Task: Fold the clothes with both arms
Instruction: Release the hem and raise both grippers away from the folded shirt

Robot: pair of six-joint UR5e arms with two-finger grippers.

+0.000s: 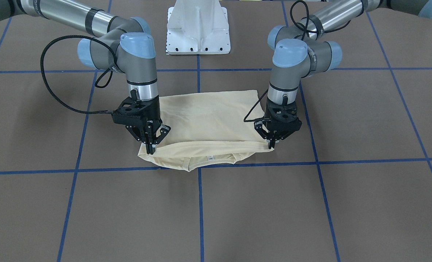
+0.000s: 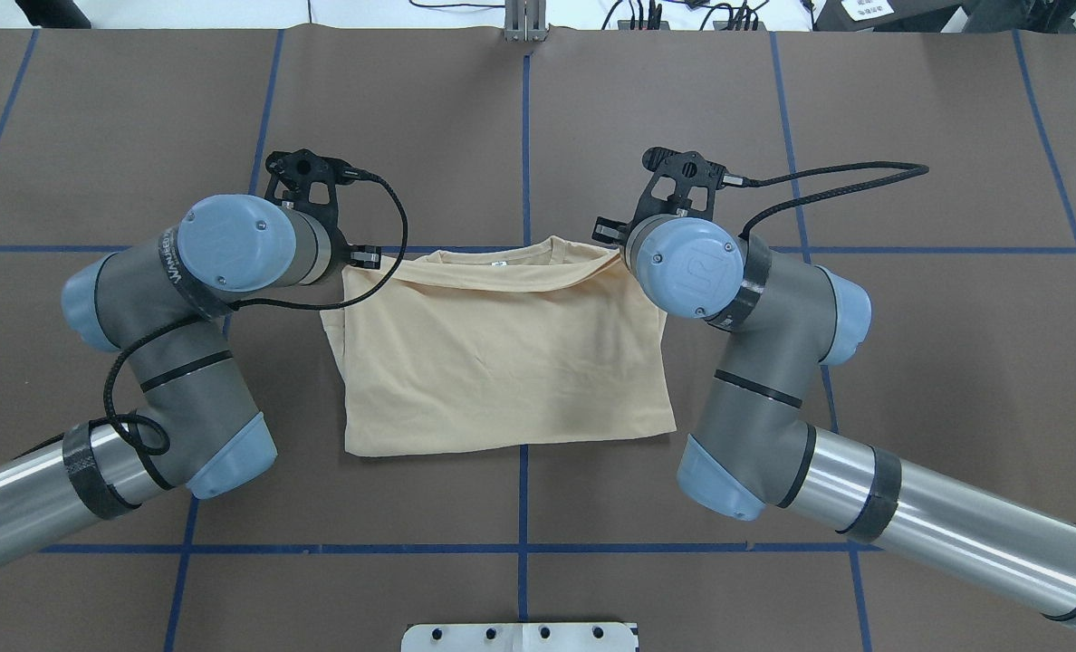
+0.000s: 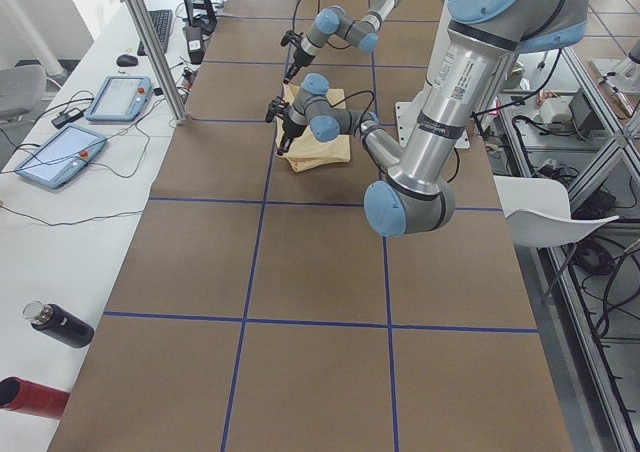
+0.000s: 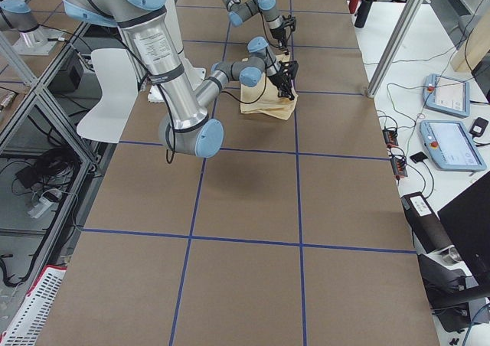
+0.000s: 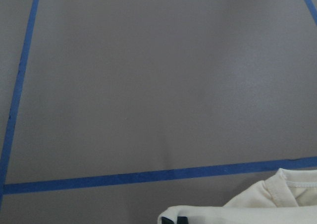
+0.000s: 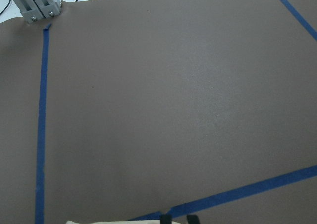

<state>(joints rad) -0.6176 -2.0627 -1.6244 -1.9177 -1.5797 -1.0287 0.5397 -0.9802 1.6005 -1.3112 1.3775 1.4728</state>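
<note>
The cream T-shirt lay folded on the brown desk, about midway between its two ends and straight in front of the white pedestal. Its collar pointed to the operators' edge and rested on a blue tape line, with the small white neck tag showing just inside it. A top layer of cloth lay over the body, and its free edge ran straight across just short of the collar, leaving the collar and tag uncovered.

Both arms stood over that free edge with their wrists pointing down. The right arm had its jaws together on the edge at the corner towards the desk's right end, pinching the cloth. The left arm had its jaws clamped on the opposite corner of the same edge, towards the desk's left end. In the left wrist view the dark tips sat at the bottom of the frame with pale fabric bunched around them. In the right wrist view only a sliver of cloth showed beside the tips.

From overhead the shirt made a near rectangle, and both wrists hid the jaws.
</note>
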